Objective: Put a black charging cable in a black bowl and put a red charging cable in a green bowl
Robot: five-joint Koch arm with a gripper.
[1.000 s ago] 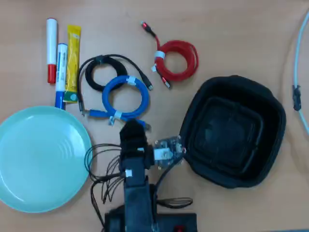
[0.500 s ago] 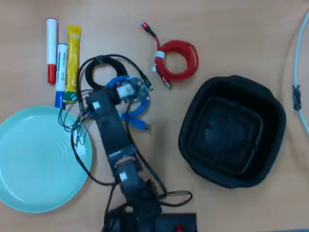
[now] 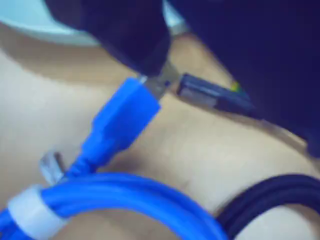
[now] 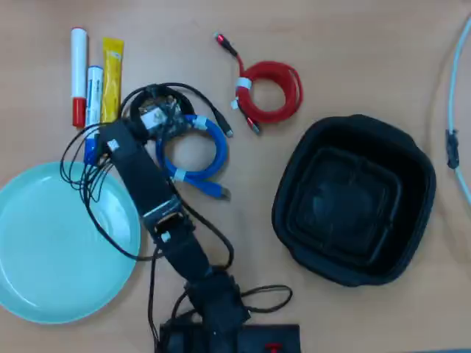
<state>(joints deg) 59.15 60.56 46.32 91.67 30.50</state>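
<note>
The black charging cable (image 4: 208, 109) lies left of centre in the overhead view, its coil mostly covered by my gripper (image 4: 151, 112), which hovers right over it. In the wrist view a black strand (image 3: 270, 200) and a dark plug (image 3: 215, 95) show below my gripper (image 3: 200, 75), whose two dark jaws stand apart with nothing between them. The red charging cable (image 4: 272, 92) rests untouched further back. At the right stands the black bowl (image 4: 353, 198), empty. The green bowl (image 4: 59, 243) sits at the left, also empty.
A blue coiled cable (image 4: 195, 151) lies against the black one, and its plug (image 3: 120, 120) fills the wrist view. Two markers (image 4: 79, 73) and a yellow packet (image 4: 112, 73) sit at the back left. A white cable (image 4: 450, 110) runs along the right edge.
The arm has swung from near its base out to the back left, passing over the blue cable and stopping above the black cable's coil. No object has moved.
</note>
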